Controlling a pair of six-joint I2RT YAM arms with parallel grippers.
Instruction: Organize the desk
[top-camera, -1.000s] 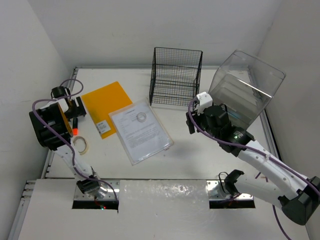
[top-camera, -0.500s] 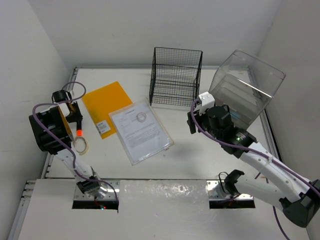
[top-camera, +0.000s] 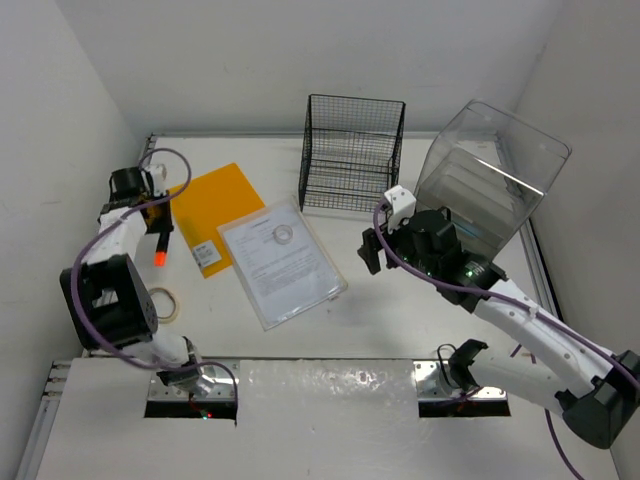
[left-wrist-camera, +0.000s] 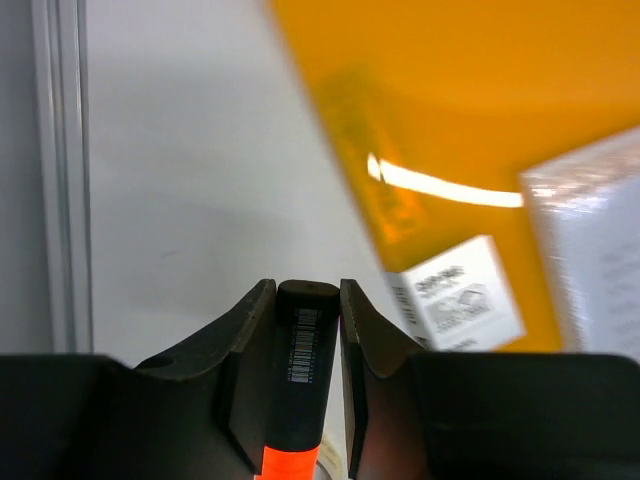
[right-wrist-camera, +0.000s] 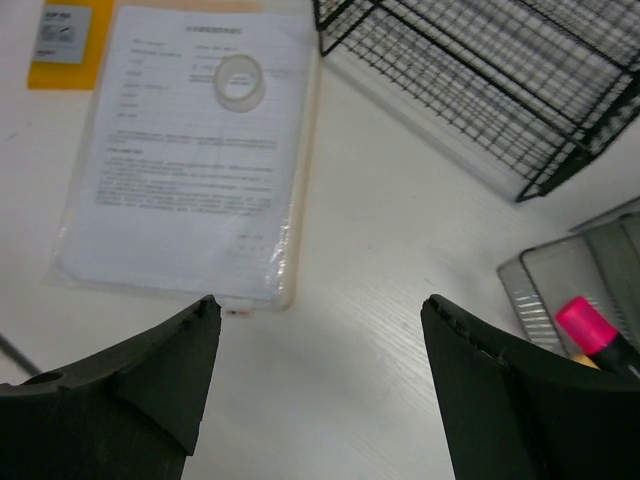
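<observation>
My left gripper (top-camera: 162, 232) is shut on a black marker with an orange end (top-camera: 158, 258), holding it at the left side of the white desk (top-camera: 400, 310) beside the orange folder (top-camera: 205, 205). In the left wrist view the marker (left-wrist-camera: 303, 350) fills the gap between the fingers of my left gripper (left-wrist-camera: 305, 300), barcode facing up. My right gripper (top-camera: 370, 250) hangs open over bare desk, right of a clear sleeve of paper (top-camera: 282, 262). In the right wrist view my right gripper (right-wrist-camera: 320, 302) has nothing between its fingers.
A tape roll (top-camera: 283, 235) lies on the sleeve and another tape roll (top-camera: 165, 300) lies near the left rail. A black wire rack (top-camera: 350, 150) stands at the back. A clear drawer box (top-camera: 490, 180) is at the right, with a pink highlighter (right-wrist-camera: 590, 330) in its tray.
My left gripper closed on the marker and shifted with it toward the orange folder. My right gripper moved left and opened slightly wider.
</observation>
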